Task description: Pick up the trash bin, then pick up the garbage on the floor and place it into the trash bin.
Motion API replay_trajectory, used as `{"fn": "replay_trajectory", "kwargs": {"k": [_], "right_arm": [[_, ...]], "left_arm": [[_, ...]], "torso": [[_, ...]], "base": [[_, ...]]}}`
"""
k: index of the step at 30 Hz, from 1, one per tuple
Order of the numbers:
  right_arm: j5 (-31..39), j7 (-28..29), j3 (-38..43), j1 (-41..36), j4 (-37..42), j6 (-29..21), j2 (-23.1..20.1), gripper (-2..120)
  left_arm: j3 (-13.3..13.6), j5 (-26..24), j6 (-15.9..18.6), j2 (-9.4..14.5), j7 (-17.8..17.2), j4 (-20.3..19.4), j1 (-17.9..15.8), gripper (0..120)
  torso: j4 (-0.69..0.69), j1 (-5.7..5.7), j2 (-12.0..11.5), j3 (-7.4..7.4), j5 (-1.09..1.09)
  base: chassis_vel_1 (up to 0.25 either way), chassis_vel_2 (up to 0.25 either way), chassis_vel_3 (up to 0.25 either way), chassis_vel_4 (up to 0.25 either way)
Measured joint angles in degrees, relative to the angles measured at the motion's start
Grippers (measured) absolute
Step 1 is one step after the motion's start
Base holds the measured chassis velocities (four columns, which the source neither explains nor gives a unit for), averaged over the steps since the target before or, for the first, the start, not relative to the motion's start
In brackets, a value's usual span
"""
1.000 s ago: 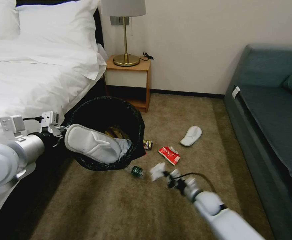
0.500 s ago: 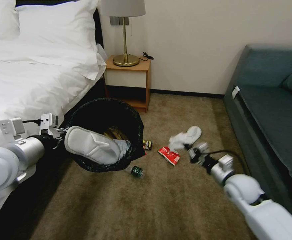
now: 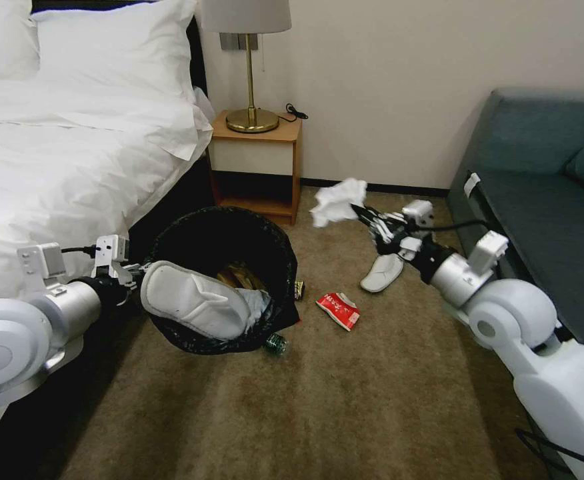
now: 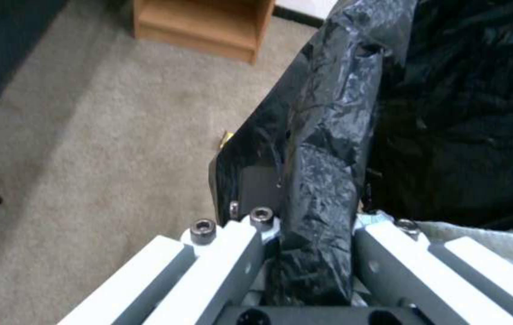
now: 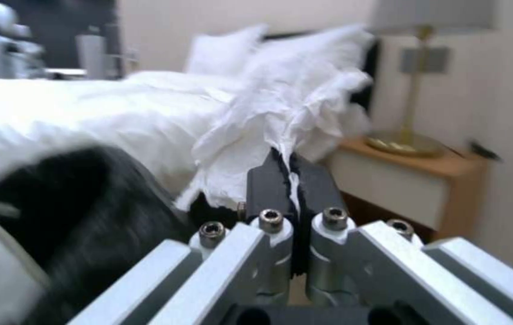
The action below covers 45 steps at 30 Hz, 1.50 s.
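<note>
Hotel-room corner seen from above, with beige-brown short-pile carpet [image 3: 345,400] between a white-sheeted bed [image 3: 59,160] on the left and a dark teal sofa [image 3: 545,220] on the right. Left gripper [image 4: 313,225] clenched on the near rim of a round trash bin lined with crinkly black plastic [image 3: 219,233], holding it tilted above the carpet beside the bed's edge. Inside the bin, a white slipper [image 3: 195,300] lying across the mouth over tan and gold scraps. Right gripper [image 3: 365,217] raised in the air to the right of the bin, pads [image 5: 268,180] pinched tight on a crumpled white tissue [image 3: 337,200], in front of the wooden nightstand [image 3: 259,167] carrying a brass lamp [image 3: 251,73]. On the carpet: a second white slipper [image 3: 382,273] below the right gripper, a crushed red packet [image 3: 339,310], a small dark wrapper [image 3: 298,289] touching the bin's side, and a small green bottle [image 3: 275,343] at the bin's lower edge.
</note>
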Motion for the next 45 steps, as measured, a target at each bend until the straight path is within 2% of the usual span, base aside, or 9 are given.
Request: {"fn": "replay_trajectory", "kwargs": {"k": [6, 10, 19, 26, 28, 29, 37, 40, 45], "right_arm": [[2.18, -1.31, -6.74, 7.55, 1.55, -1.37, -0.36, 0], [4.61, -1.86, -11.08, 10.47, 5.21, -4.9, -0.41, 0], [2.85, -1.06, -18.19, 11.65, 6.19, -6.64, 1.06, 0], [0.54, -1.1, -18.95, 10.06, 6.72, -7.73, 0.67, 2], [-0.04, -0.6, -19.02, 9.27, 6.76, -7.45, 0.58, 13], [-0.04, -0.6, -19.02, 9.27, 6.76, -7.45, 0.58, 13], [0.01, -0.24, -18.86, 9.12, 6.61, -6.43, 0.48, 41], [3.0, 0.2, -18.42, 8.57, 8.01, -5.71, -0.24, 56], [3.92, 0.49, -17.98, 8.22, 8.53, -5.68, -0.6, 71]], "left_arm": [[1.17, -0.8, 0.0, 1.12, -0.04, -0.51, 0.82, 1], [1.77, -2.36, 0.0, 2.38, -1.17, -0.86, 1.49, 1], [1.68, -4.41, 0.0, 3.5, -4.1, -1.36, 1.53, 1], [1.55, -5.64, 0.0, 3.5, -6.1, -1.87, 1.78, 1], [1.37, -6.45, 0.0, 3.5, -7.08, -2.16, 1.71, 1], [1.37, -6.45, 0.0, 3.5, -7.08, -2.16, 1.71, 1], [1.16, -6.75, 0.0, 3.7, -7.65, -2.63, 1.92, 1], [1.06, -7.36, 0.0, 3.65, -8.12, -2.93, 1.87, 1], [0.96, -7.61, 0.0, 3.53, -8.5, -3.07, 1.97, 1]], "torso": [[0.01, 0.0, 0.0, 0.0, 0.0], [0.0, 0.0, 0.0, 0.0, -0.01], [0.0, 0.0, 0.0, 0.0, 0.0], [0.0, 0.0, 0.0, 0.0, 0.0], [-0.01, 0.0, 0.0, 0.0, 0.01], [-0.01, 0.0, 0.0, 0.0, 0.01], [0.0, 0.0, 0.0, 0.0, 0.01], [0.0, 0.0, 0.0, 0.0, 0.01], [0.0, 0.0, 0.0, 0.0, 0.01]], "base": [[0.0, 0.0, 0.0, 0.0], [0.0, 0.0, 0.0, 0.0], [0.0, 0.0, 0.0, 0.0], [0.0, 0.0, 0.0, 0.0], [0.0, 0.0, 0.0, 0.0], [0.0, 0.0, 0.0, 0.0], [0.0, 0.0, 0.0, 0.0], [0.0, 0.0, 0.0, 0.0], [0.0, 0.0, 0.0, 0.0]]}}
